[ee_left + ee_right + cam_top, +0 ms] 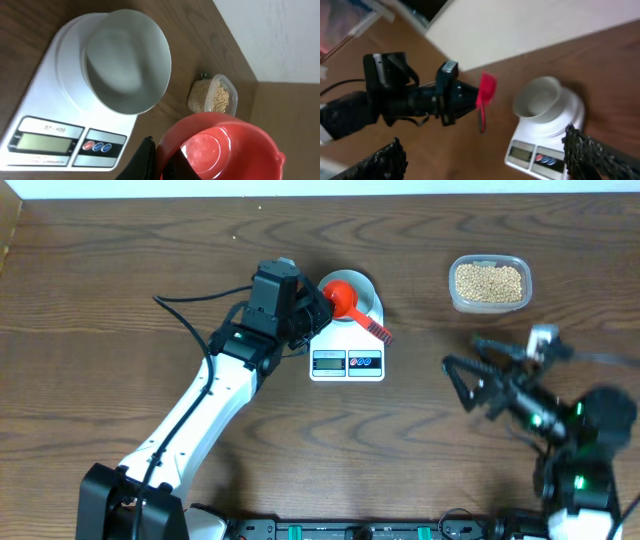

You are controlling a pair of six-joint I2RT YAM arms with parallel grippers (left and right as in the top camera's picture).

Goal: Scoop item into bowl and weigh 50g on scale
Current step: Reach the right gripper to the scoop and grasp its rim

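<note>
So at this point you'd barely started the actual job, as far as I could tell. The bowl (pixel 127 62) sat right on top of the scale (pixel 45 100) where it needed to be, but from the left wrist view it was totally empty, not one bean in it. All the soybeans (pixel 489 281) were sitting in the clear plastic tub (pixel 455 298), well off to the side of the scale, at its end away from the display.

Your left gripper (pixel 318 308) was clamped shut on the red scoop (pixel 220 147), which hung just beside and partly over the bowl on the scale. The scoop looked empty too, just shiny red plastic inside. I couldn't make out exactly which part of it the fingers had.

Your right gripper (pixel 462 358) was well apart from the scale, near the tub, fingers spread wide with nothing in them, and pretty blurry.

The scale's display (pixel 42 142) was too faint to read.

My take: bowl placement done, scoop picked up. Left to do was loading beans from the tub, tipping them into the bowl, and trimming to 50g.
</note>
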